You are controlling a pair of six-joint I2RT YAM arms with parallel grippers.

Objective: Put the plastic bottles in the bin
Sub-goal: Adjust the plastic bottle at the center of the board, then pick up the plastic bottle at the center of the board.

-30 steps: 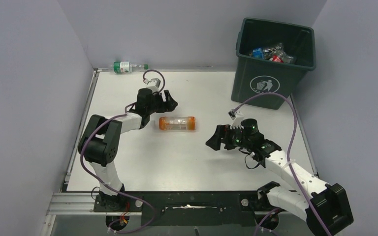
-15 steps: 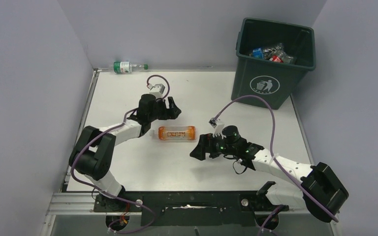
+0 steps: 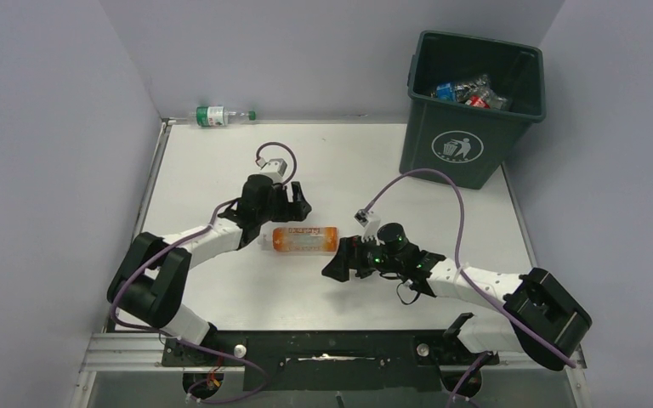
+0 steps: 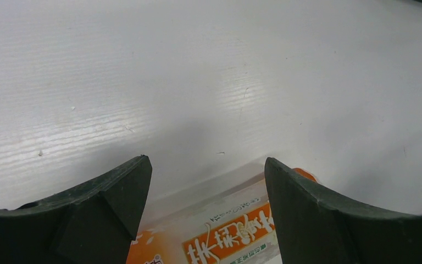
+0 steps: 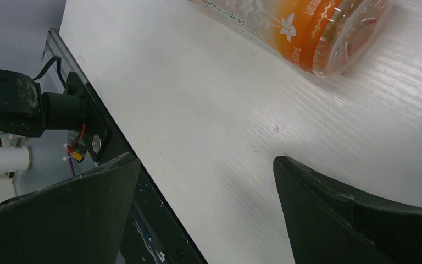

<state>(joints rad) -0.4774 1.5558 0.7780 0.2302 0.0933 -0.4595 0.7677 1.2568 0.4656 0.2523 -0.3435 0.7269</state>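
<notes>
orange bottle [image 3: 305, 239]: lying on its side around the middle of the table [image 3: 349, 161], a bit nearer the front edge, cap end pointing to the left edge. nothing is gripping it
left claw [image 3: 296, 204]: released, fingers spread. it sits right at the far side of the orange bottle, and in the left wrist view [image 4: 206, 165] the bottle's label [image 4: 220, 234] shows low down between and behind the two fingers
right claw [image 3: 337, 259]: wide open with nothing in it, low over the table just beside the bottle's base end, on the front side. its own camera [image 5: 206, 162] shows bare table between the fingers and the bottle [image 5: 302, 30] up past them
green-label bottle [image 3: 215, 116]: on its side just past the table's far left corner, by the back wall, well apart from both arms
bin [image 3: 442, 153]: dark green, at the far right corner
bottles in bin [image 3: 469, 92]: a few clear ones piled inside, can't tell how many
</notes>
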